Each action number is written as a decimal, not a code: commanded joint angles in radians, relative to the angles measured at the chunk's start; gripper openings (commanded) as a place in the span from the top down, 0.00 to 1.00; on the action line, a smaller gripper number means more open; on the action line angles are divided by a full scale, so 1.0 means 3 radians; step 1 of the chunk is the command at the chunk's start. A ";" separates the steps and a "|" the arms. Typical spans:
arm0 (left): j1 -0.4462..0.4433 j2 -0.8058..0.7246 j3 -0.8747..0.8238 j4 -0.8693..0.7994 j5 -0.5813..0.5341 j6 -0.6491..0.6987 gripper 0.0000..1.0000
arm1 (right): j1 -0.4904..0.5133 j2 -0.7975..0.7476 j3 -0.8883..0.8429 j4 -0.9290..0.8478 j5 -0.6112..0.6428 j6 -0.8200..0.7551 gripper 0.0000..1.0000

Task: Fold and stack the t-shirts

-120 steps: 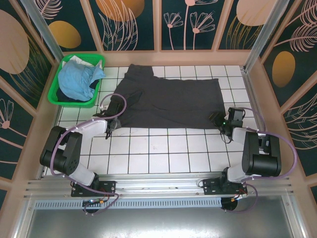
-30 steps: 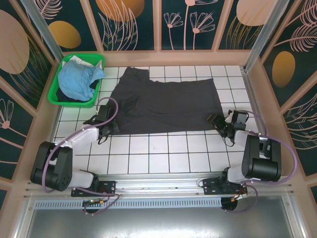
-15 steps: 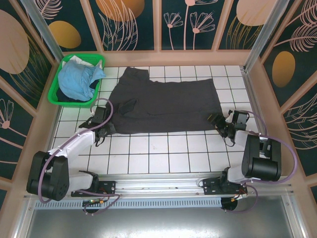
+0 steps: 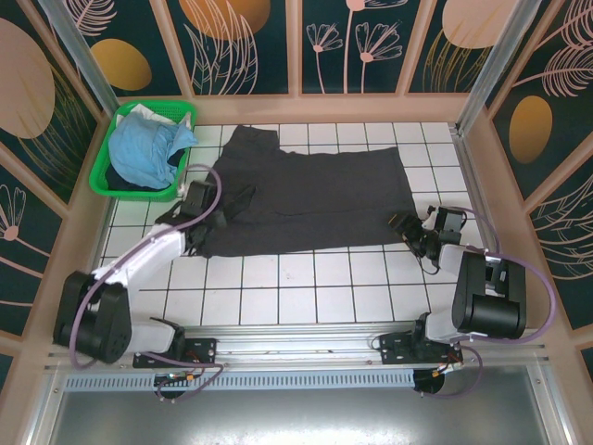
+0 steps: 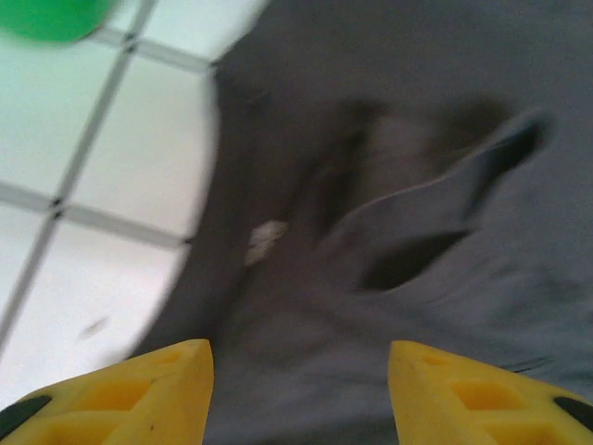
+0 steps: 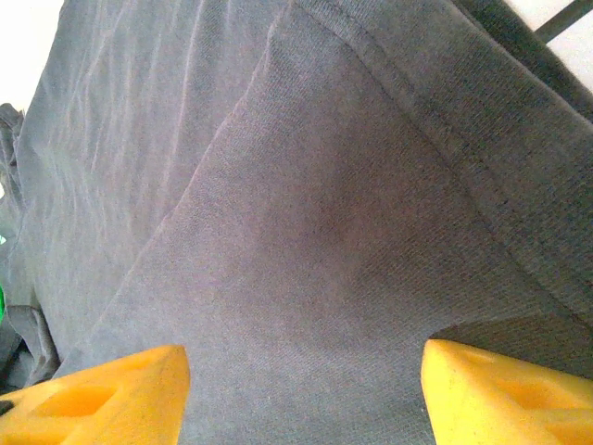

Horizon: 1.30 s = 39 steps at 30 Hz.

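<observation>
Top external view: a dark grey t-shirt (image 4: pixel 315 199) lies spread flat across the far half of the white tiled table (image 4: pixel 296 287), its sleeve (image 4: pixel 243 199) tucked inward near its left edge. A light blue t-shirt (image 4: pixel 144 148) sits bunched in a green basket (image 4: pixel 139 194) at the table's far-left corner.

The left gripper (image 4: pixel 206 222) has moved. Four seconds ago it sat on the shirt's near-left corner. Half a second ago it was still at that corner, which had been drawn left and nearer along with it. Now it has swung back toward the far side and lies along the shirt's left edge, close to the tucked sleeve. The near-left part of the shirt now lies a little closer to the near edge than it did. The right gripper (image 4: pixel 405 227) has barely shifted and stays at the shirt's near-right corner.

On the left wrist view, which is blurred, the left gripper (image 5: pixel 296 389) has its yellow fingers spread, with grey cloth and the sleeve (image 5: pixel 435 204) ahead. On the right wrist view, the right gripper (image 6: pixel 304 389) is spread too, above cloth and hem, pinching nothing.

My reading: the straightening looks finished, and the left arm is lining up a grasp. No fold has begun, and the blue shirt is untouched.
</observation>
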 commanded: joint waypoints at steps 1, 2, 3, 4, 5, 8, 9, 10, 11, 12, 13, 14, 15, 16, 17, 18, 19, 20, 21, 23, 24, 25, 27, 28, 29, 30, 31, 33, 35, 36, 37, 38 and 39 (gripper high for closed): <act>-0.0096 0.0685 0.0528 0.0271 0.0386 0.0160 0.45 | -0.0018 0.0037 -0.0063 0.0019 0.0029 -0.0001 0.32; -0.0098 0.0861 0.0640 0.0296 0.0454 0.0171 0.44 | -0.0018 0.0032 -0.0063 0.0014 0.0025 -0.0004 0.32; -0.0098 0.1041 0.0758 0.0337 0.0535 0.0186 0.44 | -0.0021 0.0020 -0.0061 0.0000 0.0024 -0.0008 0.32; -0.0098 0.1218 0.0857 0.0390 0.0610 0.0207 0.44 | -0.0017 0.0002 -0.0069 -0.0015 0.0032 -0.0015 0.32; -0.0098 0.1338 0.0943 0.0410 0.0635 0.0213 0.45 | -0.0017 -0.0016 -0.0073 -0.0017 0.0039 -0.0017 0.32; -0.0098 0.1697 0.1273 0.0348 0.0710 0.0270 0.47 | -0.0019 -0.0057 -0.0083 -0.0025 0.0060 -0.0022 0.32; -0.0097 0.1815 0.1379 0.0285 0.0690 0.0278 0.48 | -0.0020 -0.0051 -0.0084 -0.0025 0.0055 -0.0022 0.32; -0.0097 0.1898 0.1442 0.0264 0.0699 0.0280 0.49 | -0.0019 -0.0045 -0.0078 -0.0017 0.0048 -0.0022 0.32; -0.0098 0.1960 0.1472 0.0264 0.0716 0.0278 0.49 | -0.0017 -0.0036 -0.0078 -0.0013 0.0039 -0.0019 0.32; -0.0097 0.2010 0.1491 0.0268 0.0723 0.0270 0.49 | -0.0018 -0.0032 -0.0084 0.0000 0.0035 -0.0017 0.32; -0.0098 0.2057 0.1490 0.0300 0.0760 0.0266 0.48 | -0.0019 -0.0015 -0.0084 0.0011 0.0031 -0.0012 0.32; -0.0100 0.2095 0.1488 0.0323 0.0779 0.0262 0.47 | -0.0018 -0.0005 -0.0084 0.0022 0.0025 -0.0008 0.32; -0.0099 0.2127 0.1488 0.0340 0.0798 0.0261 0.47 | -0.0020 0.0009 -0.0084 0.0036 0.0015 -0.0003 0.32; -0.0098 0.2154 0.1490 0.0346 0.0813 0.0248 0.48 | -0.0019 0.0025 -0.0084 0.0044 0.0005 -0.0003 0.32; -0.0098 0.2162 0.1491 0.0352 0.0837 0.0245 0.50 | -0.0020 0.0036 -0.0084 0.0052 -0.0001 0.0003 0.32; -0.0098 0.2167 0.1488 0.0357 0.0840 0.0246 0.53 | -0.0019 0.0041 -0.0084 0.0064 -0.0011 0.0007 0.32; -0.0098 0.2163 0.1497 0.0351 0.0826 0.0247 0.56 | -0.0022 0.0049 -0.0084 0.0075 -0.0016 0.0011 0.32; -0.0098 0.2157 0.1507 0.0337 0.0818 0.0246 0.60 | -0.0021 0.0053 -0.0084 0.0084 -0.0021 0.0013 0.32; -0.0098 0.2145 0.1526 0.0317 0.0801 0.0251 0.66 | -0.0021 0.0059 -0.0084 0.0090 -0.0026 0.0014 0.32; -0.0099 0.2114 0.1557 0.0293 0.0793 0.0255 0.76 | -0.0020 0.0071 -0.0086 0.0100 -0.0031 0.0019 0.32; -0.0098 0.2099 0.1580 0.0276 0.0796 0.0264 0.81 | -0.0021 0.0075 -0.0084 0.0105 -0.0031 0.0019 0.32; -0.0099 0.2091 0.1612 0.0262 0.0797 0.0277 0.84 | -0.0022 0.0079 -0.0084 0.0118 -0.0034 0.0027 0.32; -0.0098 0.2095 0.1685 0.0230 0.0804 0.0317 0.91 | -0.0022 0.0102 -0.0091 0.0136 -0.0042 0.0036 0.32; -0.0098 0.2116 0.1737 0.0196 0.0797 0.0325 0.93 | -0.0021 0.0113 -0.0089 0.0145 -0.0052 0.0036 0.32; -0.0099 0.2133 0.1794 0.0153 0.0791 0.0335 0.96 | -0.0018 0.0128 -0.0089 0.0155 -0.0066 0.0039 0.32; -0.0100 0.2161 0.1855 0.0119 0.0811 0.0344 0.97 | -0.0017 0.0137 -0.0091 0.0157 -0.0080 0.0039 0.32; -0.0098 0.2182 0.1913 0.0099 0.0841 0.0349 0.97 | -0.0020 0.0139 -0.0086 0.0155 -0.0083 0.0038 0.32; -0.0100 0.2237 0.2038 0.0053 0.0885 0.0368 0.92 | -0.0020 0.0129 -0.0088 0.0152 -0.0080 0.0039 0.32; -0.0098 0.2339 0.2230 -0.0045 0.0937 0.0447 0.84 | -0.0019 0.0114 -0.0099 0.0152 -0.0066 0.0039 0.32; -0.0098 0.2423 0.2346 -0.0110 0.0978 0.0505 0.81 | -0.0020 0.0114 -0.0099 0.0156 -0.0061 0.0039 0.32; -0.0098 0.2508 0.2474 -0.0192 0.0991 0.0555 0.80 | -0.0019 0.0116 -0.0099 0.0162 -0.0066 0.0043 0.32; -0.0095 0.2614 0.2620 -0.0300 0.0993 0.0587 0.82 | -0.0017 0.0125 -0.0098 0.0169 -0.0080 0.0045 0.32; -0.0095 0.2709 0.2747 -0.0389 0.1021 0.0618 0.84 | -0.0021 0.0130 -0.0099 0.0172 -0.0088 0.0045 0.32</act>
